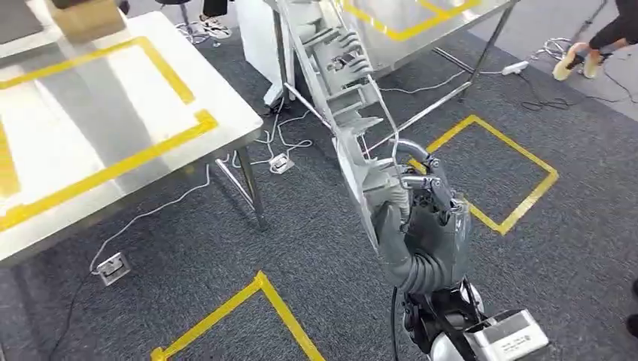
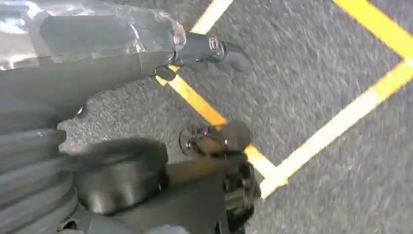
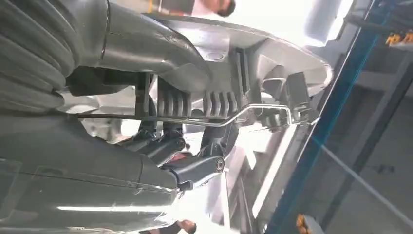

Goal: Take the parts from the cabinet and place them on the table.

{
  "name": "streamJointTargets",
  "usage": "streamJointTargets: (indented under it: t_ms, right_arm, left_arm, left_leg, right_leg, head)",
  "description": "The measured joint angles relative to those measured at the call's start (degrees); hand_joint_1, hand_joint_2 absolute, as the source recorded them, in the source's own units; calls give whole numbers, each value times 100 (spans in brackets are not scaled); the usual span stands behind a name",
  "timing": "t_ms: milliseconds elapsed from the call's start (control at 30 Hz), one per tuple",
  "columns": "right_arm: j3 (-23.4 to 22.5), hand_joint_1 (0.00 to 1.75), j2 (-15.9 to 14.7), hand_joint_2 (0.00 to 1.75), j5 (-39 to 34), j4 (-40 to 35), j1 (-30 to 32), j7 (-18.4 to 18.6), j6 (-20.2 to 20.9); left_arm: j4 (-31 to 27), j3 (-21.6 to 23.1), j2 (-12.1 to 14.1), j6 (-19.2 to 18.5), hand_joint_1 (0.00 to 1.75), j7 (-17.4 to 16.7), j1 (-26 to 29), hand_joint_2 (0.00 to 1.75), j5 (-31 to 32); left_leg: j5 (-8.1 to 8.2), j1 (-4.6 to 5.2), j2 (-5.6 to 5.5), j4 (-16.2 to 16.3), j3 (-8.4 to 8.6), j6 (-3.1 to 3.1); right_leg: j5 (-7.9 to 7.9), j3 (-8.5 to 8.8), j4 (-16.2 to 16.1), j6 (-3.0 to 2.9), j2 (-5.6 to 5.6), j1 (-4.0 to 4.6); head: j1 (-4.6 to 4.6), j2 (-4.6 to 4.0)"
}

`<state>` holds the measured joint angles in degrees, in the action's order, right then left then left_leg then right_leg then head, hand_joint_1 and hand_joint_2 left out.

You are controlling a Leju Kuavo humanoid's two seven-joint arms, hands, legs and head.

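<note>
Grey carpet marked with yellow tape squares spreads below the robot, with a steel table (image 1: 113, 128), outlined in yellow tape, off to its left. The right hand (image 1: 417, 226) grips a long silver metal part (image 1: 353, 113), fingers wrapped around its lower end, carrying it upright above the floor. The part looks already out of the cabinet but is not yet over the table, so setting it down remains. From the right wrist, dark fingers (image 3: 165, 144) clamp the part's ribbed underside and a thin wire rod (image 3: 234, 117). From the left wrist, the left hand (image 2: 146, 117) hangs over carpet, fingers curled loosely, holding nothing.
</note>
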<state>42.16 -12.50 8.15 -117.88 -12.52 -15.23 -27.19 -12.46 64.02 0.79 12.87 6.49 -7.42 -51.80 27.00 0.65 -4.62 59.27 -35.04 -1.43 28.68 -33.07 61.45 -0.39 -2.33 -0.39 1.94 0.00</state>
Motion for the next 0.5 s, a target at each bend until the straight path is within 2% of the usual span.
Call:
streamJointTargets:
  t_ms: [33,67,100,167,200,233,267,300,333,367,400,433,467,500]
  right_arm:
    - [13,175,9,175,0,24,-1,-2,-4]
    - [26,175,26,175,-2,46,-2,-4,-20]
    - [35,175,33,175,0,74,-14,-4,-48]
    - [24,175,15,175,35,29,31,-2,-246]
    - [-2,175,-17,175,26,-48,74,17,-315]
    - [-29,175,-50,175,24,-127,110,39,-332]
    - [-50,175,-81,175,26,-188,130,48,-345]
    - [-75,175,-116,175,28,-232,162,57,-369]
    - [-99,175,-138,175,35,-255,184,61,-382]
    - [-120,175,-166,175,57,-284,224,63,-387]
    - [-149,175,-197,175,79,-326,273,63,-389]
    - [-184,175,-230,175,90,-380,310,63,-387]
    - [-217,175,-256,175,94,-424,343,63,-378]
    - [-234,175,-269,175,94,-470,365,68,-360]
  left_arm:
    - [0,0,0,2,0,7,-3,175,0]
    - [-2,0,9,2,0,13,-9,175,2]
    - [-2,0,9,2,0,20,-3,175,6]
    - [-2,0,-9,15,0,44,22,175,50]
    - [-2,2,-11,46,0,46,30,175,61]
    - [0,2,-22,61,0,50,29,175,79]
    - [-2,2,-28,70,0,52,22,175,81]
    - [-2,2,-41,74,0,55,20,175,85]
    - [-2,2,-50,77,0,59,26,175,85]
    - [-2,2,-59,85,0,76,33,175,87]
    - [-2,4,-68,96,0,92,38,175,85]
    - [-2,4,-70,105,0,96,41,175,85]
    - [-2,4,-70,111,0,96,41,175,85]
    - [-2,4,-72,116,0,94,40,175,85]
  left_leg:
    - [-9,4,-50,2,-27,22]
    - [-27,-26,-105,15,-58,51]
    - [-53,-49,-151,11,-94,92]
    - [-94,-51,-283,-21,-122,160]
    - [-26,-31,-19,22,-143,160]
    - [128,2,383,171,-222,201]
    - [348,-37,472,505,-386,231]
    - [543,-73,480,920,-576,265]
    - [683,-109,476,1301,-754,302]
    - [713,-150,475,1537,-871,345]
    - [605,-188,485,1480,-843,389]
    - [398,-219,524,1201,-687,432]
    - [166,-236,626,774,-440,471]
    - [-36,-250,816,313,-171,507]
  right_leg:
    - [34,81,-140,-52,-281,-13]
    - [4,88,-237,-52,-242,-2]
    - [21,88,-249,-65,-177,19]
    - [16,129,-367,-84,-45,25]
    - [-47,182,-482,-52,73,-23]
    - [-63,214,-539,-73,122,-11]
    - [-68,219,-546,-80,204,-10]
    - [-66,220,-542,-77,282,-10]
    - [-58,220,-537,-75,361,-13]
    - [-51,220,-535,-67,448,-21]
    - [-40,223,-527,-50,519,-32]
    - [-15,225,-501,-11,585,-56]
    - [16,229,-465,36,637,-82]
    - [57,234,-409,92,686,-115]
  head:
    - [-11,0]
    - [-22,0]
    - [39,0]
    - [22,0]
    - [18,0]
    - [-31,0]
    - [-79,0]
    - [-96,0]
    - [-118,0]
    - [-149,0]
    - [-173,0]
    - [-190,0]
    - [-203,0]
    - [-223,0]
